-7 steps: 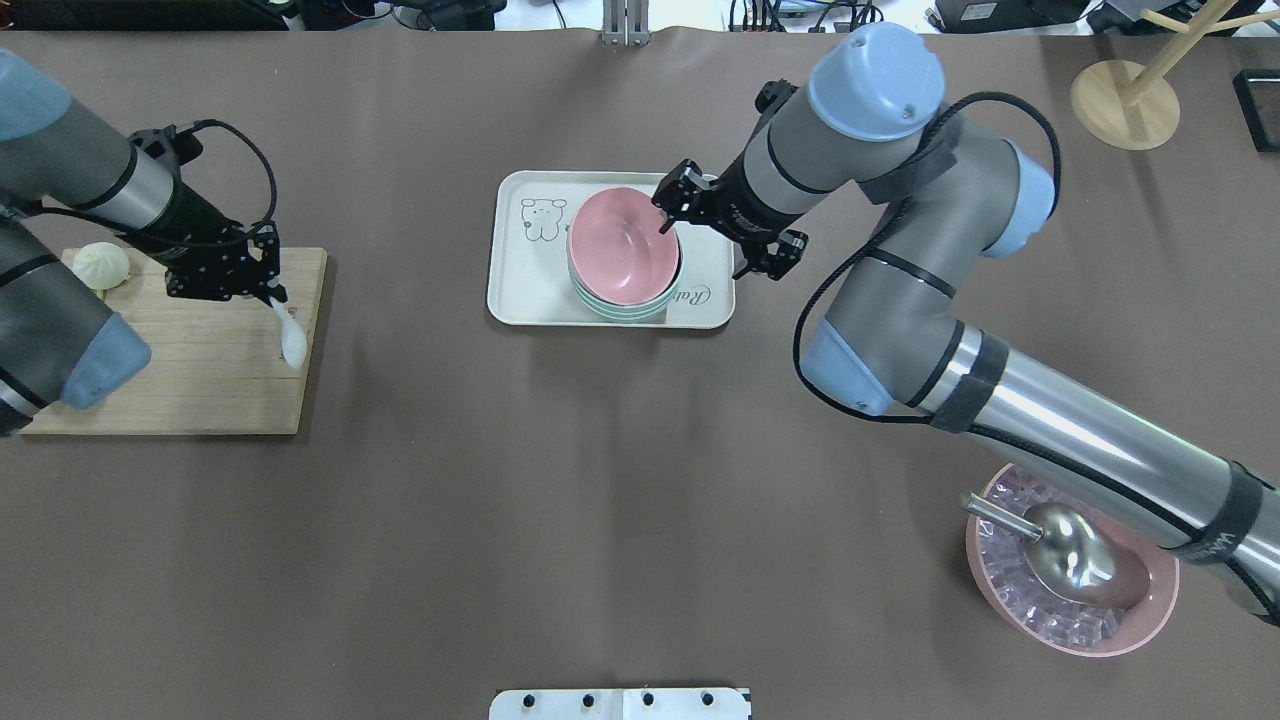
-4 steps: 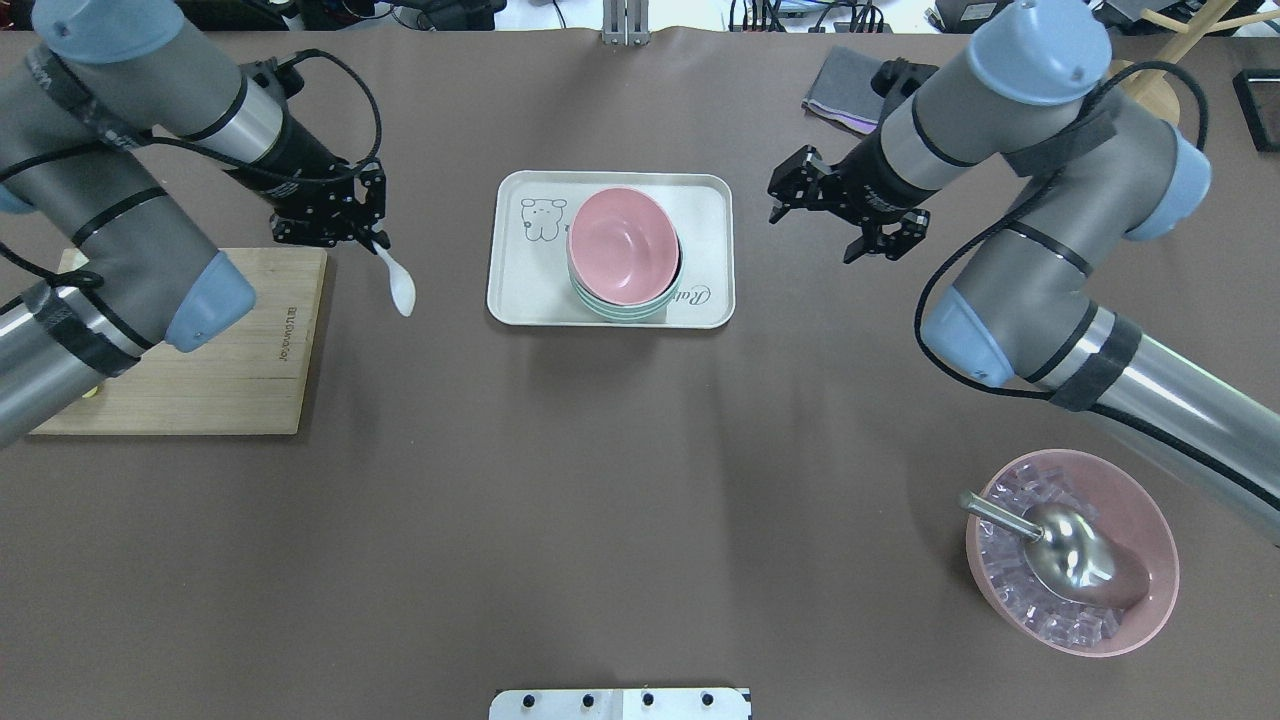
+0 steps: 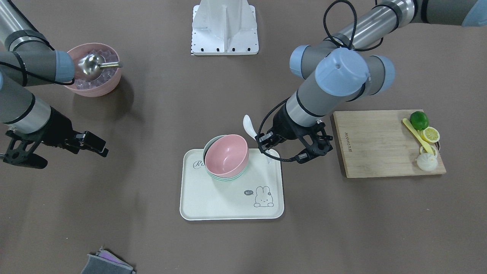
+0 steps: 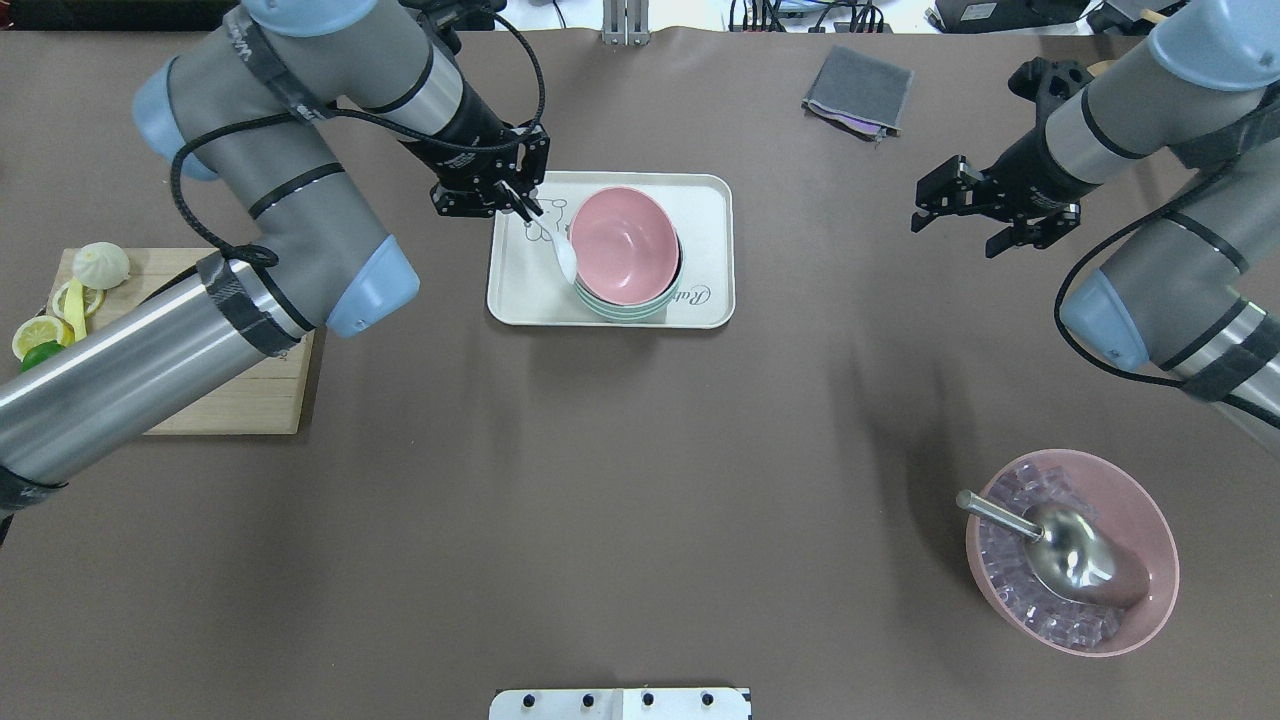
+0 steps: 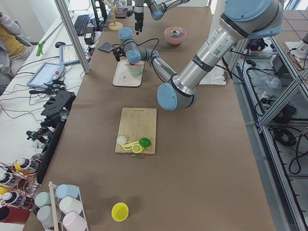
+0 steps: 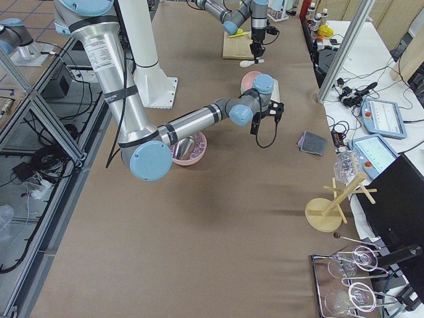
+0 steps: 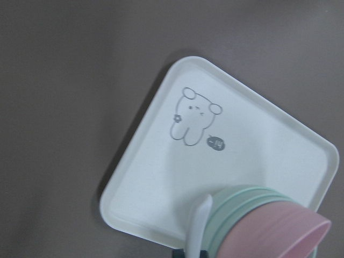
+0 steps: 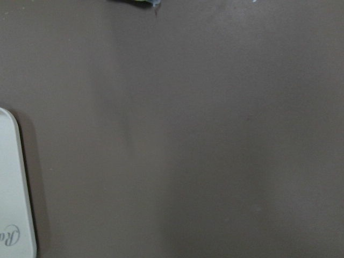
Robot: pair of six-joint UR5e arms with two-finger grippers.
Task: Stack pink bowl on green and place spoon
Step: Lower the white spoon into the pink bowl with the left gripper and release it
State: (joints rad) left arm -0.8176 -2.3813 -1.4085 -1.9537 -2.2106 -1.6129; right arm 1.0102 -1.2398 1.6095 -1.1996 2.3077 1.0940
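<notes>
Left gripper [image 4: 522,208], clamped on the spoon [image 4: 561,251], should clear the pink bowl [image 4: 625,245] rim rightward before lowering; right gripper [image 4: 953,237] hangs wide.

Pretty clearly a robotics lab, not anybody's kitchen. The long table [image 5: 192,159] is covered in a plain brown mat, and two big grey-and-blue robot arms [image 4: 290,190] reach over it from a white metal stand [image 3: 224,26] fixed at one long side. Aluminium posts [image 5: 72,36] go up along the table's opposite long edge. Just past that edge there's a white bench with touchscreen pads [image 6: 372,111], a keyboard [image 5: 89,24], a black monitor [image 6: 401,212] and loose cables [image 5: 19,91] all over. Someone [image 5: 9,36] sits at that bench too.
</notes>
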